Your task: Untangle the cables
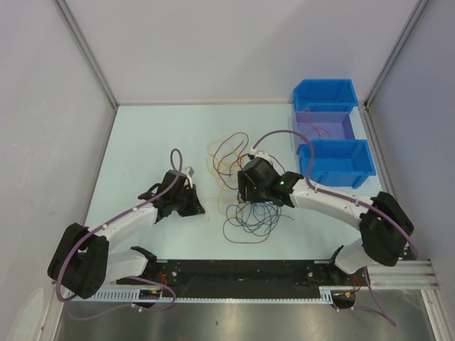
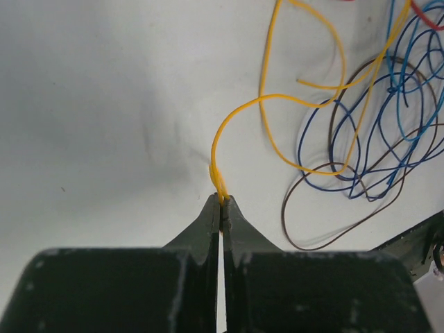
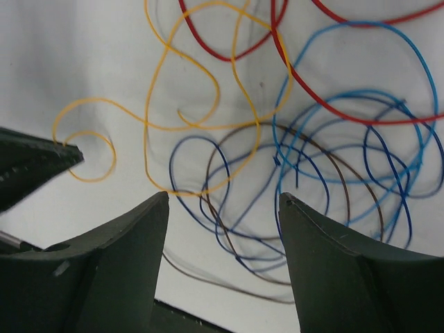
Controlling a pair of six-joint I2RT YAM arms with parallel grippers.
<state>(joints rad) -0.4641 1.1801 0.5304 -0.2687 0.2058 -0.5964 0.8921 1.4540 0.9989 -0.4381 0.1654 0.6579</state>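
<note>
**Orange strand gripped; tangle largely intact**

Left gripper is clenched on the thin orange wire, which crosses the blue loops. Right gripper is spread and empty above the cables, a pile of blue, brown and red loops overlapping mid-table. Judged early: most strands remain to be separated. Blue plastic bins lie beyond.

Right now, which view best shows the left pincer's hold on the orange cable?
Left wrist: the left pincer shut on the orange cable, close up. Right wrist catches only that pincer's tip; top external shows the cable too faintly.
</note>
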